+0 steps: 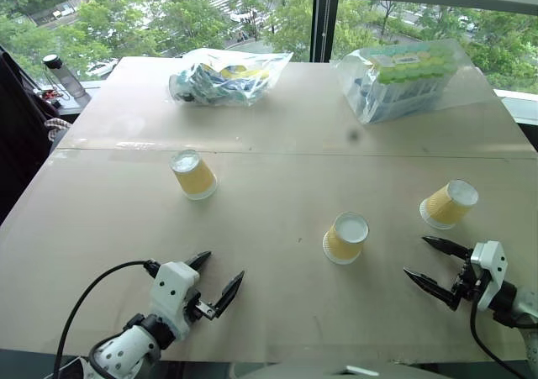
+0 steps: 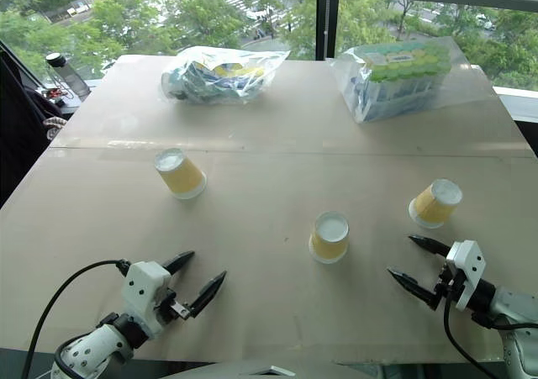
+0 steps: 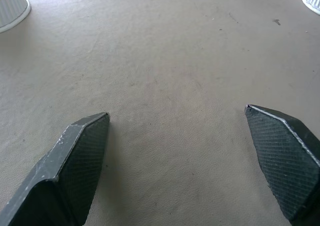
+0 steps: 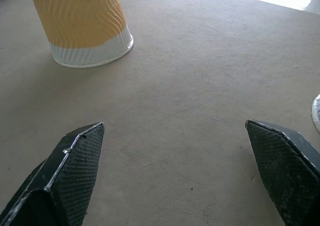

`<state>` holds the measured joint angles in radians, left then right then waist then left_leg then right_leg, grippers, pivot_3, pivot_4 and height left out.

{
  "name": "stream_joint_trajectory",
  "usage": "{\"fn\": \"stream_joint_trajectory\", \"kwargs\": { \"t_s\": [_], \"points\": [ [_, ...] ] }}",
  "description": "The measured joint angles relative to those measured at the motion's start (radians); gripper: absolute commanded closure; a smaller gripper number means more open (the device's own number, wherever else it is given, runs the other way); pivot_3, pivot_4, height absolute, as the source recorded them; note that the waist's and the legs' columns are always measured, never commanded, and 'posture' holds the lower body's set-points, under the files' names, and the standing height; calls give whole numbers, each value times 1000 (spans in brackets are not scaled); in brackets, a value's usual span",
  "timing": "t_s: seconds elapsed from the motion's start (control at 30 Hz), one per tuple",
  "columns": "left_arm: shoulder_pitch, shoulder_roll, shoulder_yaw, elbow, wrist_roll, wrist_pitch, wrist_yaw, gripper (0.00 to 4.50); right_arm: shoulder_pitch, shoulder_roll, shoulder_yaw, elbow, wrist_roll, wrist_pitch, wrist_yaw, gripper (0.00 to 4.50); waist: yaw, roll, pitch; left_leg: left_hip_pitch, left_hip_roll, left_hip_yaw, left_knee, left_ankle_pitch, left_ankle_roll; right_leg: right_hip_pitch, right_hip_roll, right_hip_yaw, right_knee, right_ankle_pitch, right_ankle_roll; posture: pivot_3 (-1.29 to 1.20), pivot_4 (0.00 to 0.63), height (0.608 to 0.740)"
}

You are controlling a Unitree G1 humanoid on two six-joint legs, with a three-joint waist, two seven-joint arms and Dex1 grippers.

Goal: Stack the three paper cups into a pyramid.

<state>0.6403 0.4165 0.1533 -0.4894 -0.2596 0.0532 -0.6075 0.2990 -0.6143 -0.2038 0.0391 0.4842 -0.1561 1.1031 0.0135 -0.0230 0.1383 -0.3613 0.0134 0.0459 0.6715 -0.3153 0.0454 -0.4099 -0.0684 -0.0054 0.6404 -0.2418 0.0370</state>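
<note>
So all three paper cups are sitting upside down on the tabletop (image 1: pixel 277 135), wide white rims down, none of them stacked yet. They're well apart from each other. The left cup (image 1: pixel 194 175) is sitting out toward the left, just this side of the seam running across the board. The middle cup (image 1: pixel 345 238) is standing closer to the near edge, roughly centre-right. The right cup (image 1: pixel 449 204) is sitting over by the right side.

The left end effector (image 1: pixel 220 281) is hovering low over the near-left part of the tabletop with its fingers spread wide, nothing between them, just bare board in its wrist view. It's pointing roughly toward the gap between the left and middle cups but sitting well apart from them.

The right end effector (image 1: pixel 435 263) is likewise splayed wide and gripping nothing, hanging just this side of the right cup, near it but not touching. In the right wrist view a cup (image 4: pixel 82 23) is standing ahead of one finger (image 4: pixel 75 161).

Further back, two clear plastic bags of packaged stuff are lying near the window: one bag (image 1: pixel 227 76) left of centre, the other bag (image 1: pixel 403 81) to the right.
</note>
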Motion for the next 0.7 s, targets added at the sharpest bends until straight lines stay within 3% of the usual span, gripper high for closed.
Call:
{"fn": "stream_joint_trajectory", "kwargs": {
  "t_s": [0.7],
  "points": [
    [-47, 16, -6, 1, -20, -12, -53, 42, 19, -3, -8, -23, 0, 1, 30, 0, 0, 0, 0, 0, -1, -1, 1, 0, 0, 1, 0, -1, 0, 0, 0, 0, 150, 740]
  ]
}}
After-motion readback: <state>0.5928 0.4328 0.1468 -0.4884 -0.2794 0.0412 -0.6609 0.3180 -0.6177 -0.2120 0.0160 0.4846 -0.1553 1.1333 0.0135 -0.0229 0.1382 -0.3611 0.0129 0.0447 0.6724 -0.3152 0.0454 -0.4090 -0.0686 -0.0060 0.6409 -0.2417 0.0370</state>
